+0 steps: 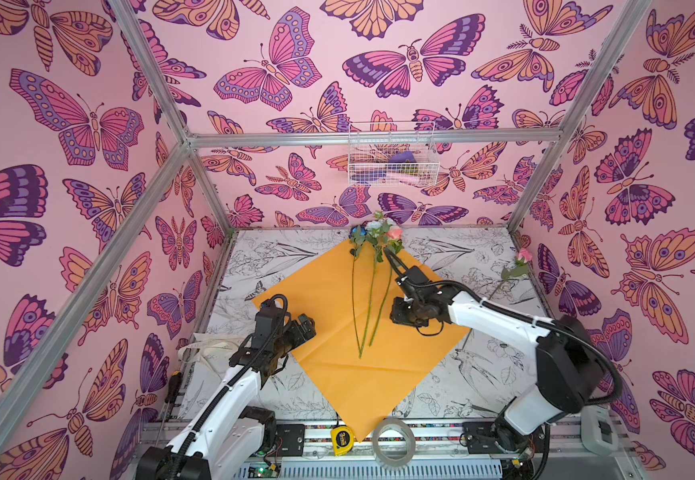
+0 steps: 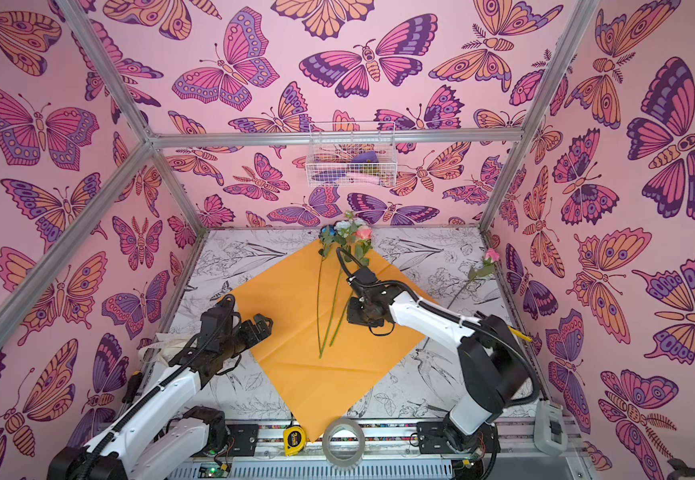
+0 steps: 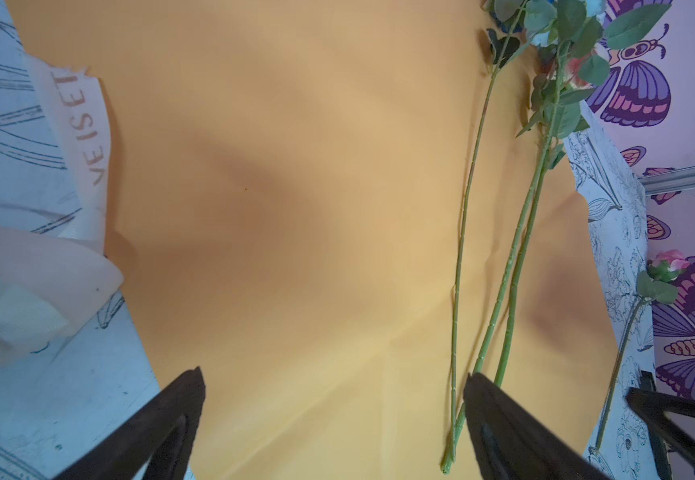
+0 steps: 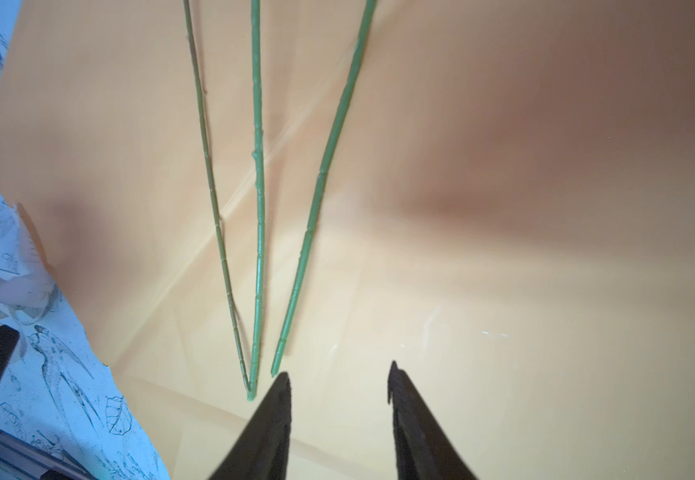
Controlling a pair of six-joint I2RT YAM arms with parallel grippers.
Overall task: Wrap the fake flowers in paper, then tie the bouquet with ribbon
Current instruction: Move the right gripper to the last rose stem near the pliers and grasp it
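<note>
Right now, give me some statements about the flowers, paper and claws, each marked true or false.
Three flowers lie on the orange paper. True.
The paper is wrapped around the flowers. False: it lies flat and open.
A pink flower lies apart, off the paper. True.
The right claw grips a flower. False: it is open and empty.
The left claw is open. True.
</note>
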